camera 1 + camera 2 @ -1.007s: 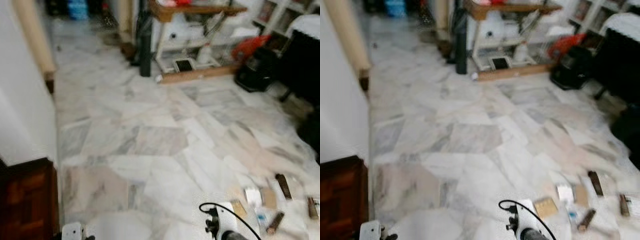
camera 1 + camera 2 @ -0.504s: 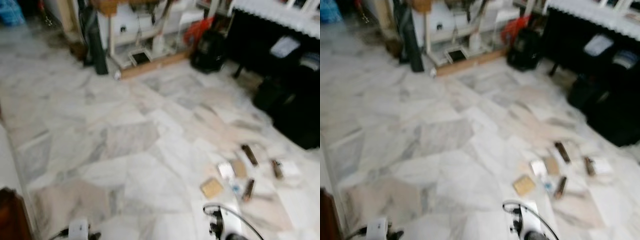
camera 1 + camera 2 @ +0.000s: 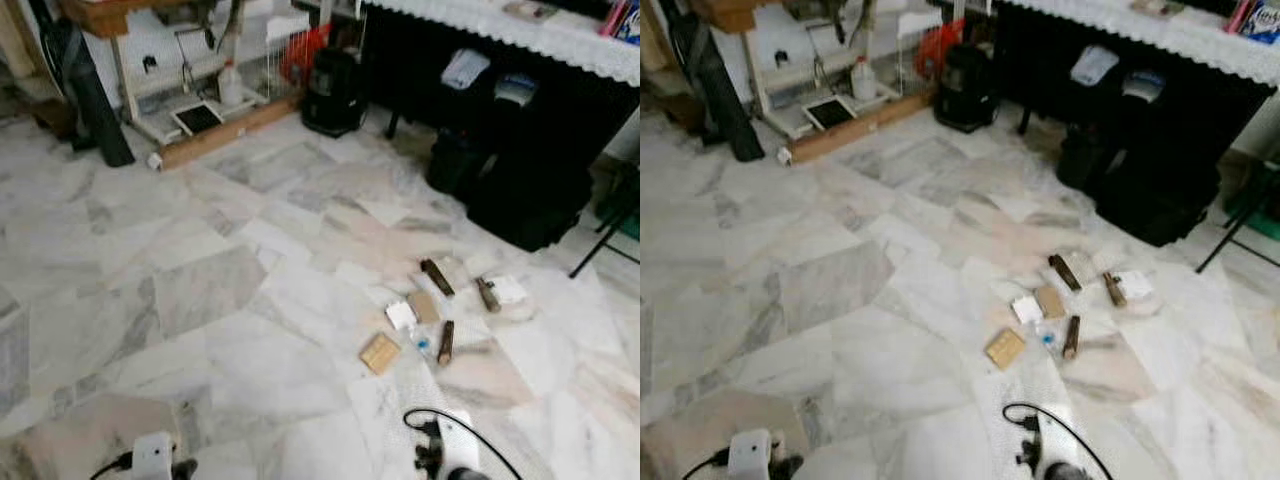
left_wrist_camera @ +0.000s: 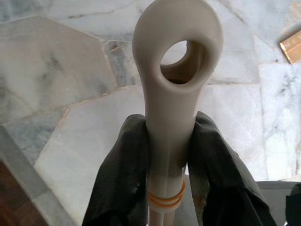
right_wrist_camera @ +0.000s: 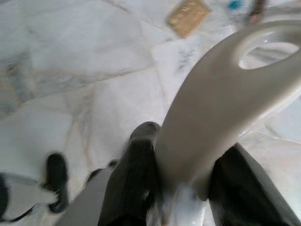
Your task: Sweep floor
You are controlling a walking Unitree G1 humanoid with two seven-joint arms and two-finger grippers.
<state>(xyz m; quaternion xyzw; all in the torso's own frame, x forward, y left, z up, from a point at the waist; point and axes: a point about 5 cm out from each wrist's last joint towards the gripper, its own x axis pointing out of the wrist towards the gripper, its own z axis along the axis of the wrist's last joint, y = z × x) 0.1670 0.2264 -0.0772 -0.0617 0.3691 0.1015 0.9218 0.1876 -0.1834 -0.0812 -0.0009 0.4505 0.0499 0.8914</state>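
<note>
While the left gripper (image 4: 167, 155) clamps its black fingers (image 4: 123, 188) on a cream handle (image 4: 171, 89) with a hanging hole, the right gripper (image 5: 188, 174) grips a second cream handle (image 5: 221, 108) the same way. Litter lies on the marble floor (image 3: 210, 290) ahead: a tan square piece (image 3: 379, 352), a white scrap (image 3: 401, 315) and dark brown sticks (image 3: 446, 341), near a black cloth-draped table (image 3: 520, 90).

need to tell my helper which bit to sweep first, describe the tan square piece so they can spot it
Start at the black-draped table along the far wall and come forward to the litter cluster on the marble floor. The tan square piece lies at its near-left edge, flat and biscuit-coloured, unlike the dark brown sticks nearby.
</note>
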